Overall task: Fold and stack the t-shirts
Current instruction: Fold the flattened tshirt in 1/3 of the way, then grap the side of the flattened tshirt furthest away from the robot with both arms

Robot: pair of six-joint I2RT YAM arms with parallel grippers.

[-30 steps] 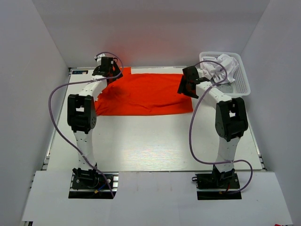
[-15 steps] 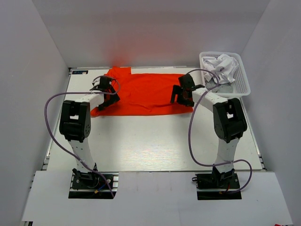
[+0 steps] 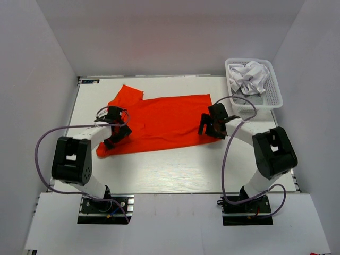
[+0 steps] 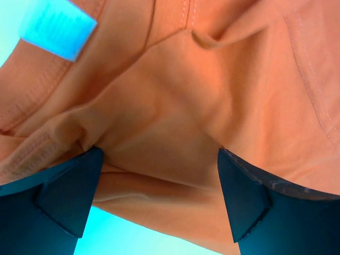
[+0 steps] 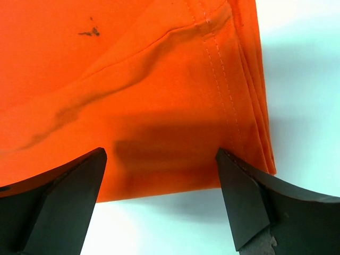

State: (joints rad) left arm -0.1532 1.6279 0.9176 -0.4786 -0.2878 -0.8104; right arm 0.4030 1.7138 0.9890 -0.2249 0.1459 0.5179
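**Orange shirt lying crooked: grab looks risky at both ends**

The orange-red t-shirt (image 3: pixel 159 119) sits on the table (image 3: pixel 175 170), mid-frame in the overhead view. The rest of the white and grey t-shirts (image 3: pixel 249 77) are piled in the lattice basket (image 3: pixel 276 91) at the upper right.

Both grippers are down over the shirt with jaws spread wide and nothing pinched.

- **Right end:** the right gripper (image 5: pixel 160 153) hovers at the lower right corner. The hem (image 5: pixel 234 106) shows several stacked edges there, so a shallow pinch probably catches only the top layer and the rest peels open.
- **Left end:** the left gripper (image 4: pixel 159 154) is over rumpled cloth near the label (image 4: pixel 57 33). Closing on a wrinkle instead of a clean edge would likely give a lopsided fold.

On orientation, the long axis runs left to right across the overhead frame. It's skewed, with the left end lower than the right. The neck and sleeve end points left, with one sleeve poking toward the upper left, and the hem points right. With that skew, I'd guess an even lift from both ends drags it crooked.
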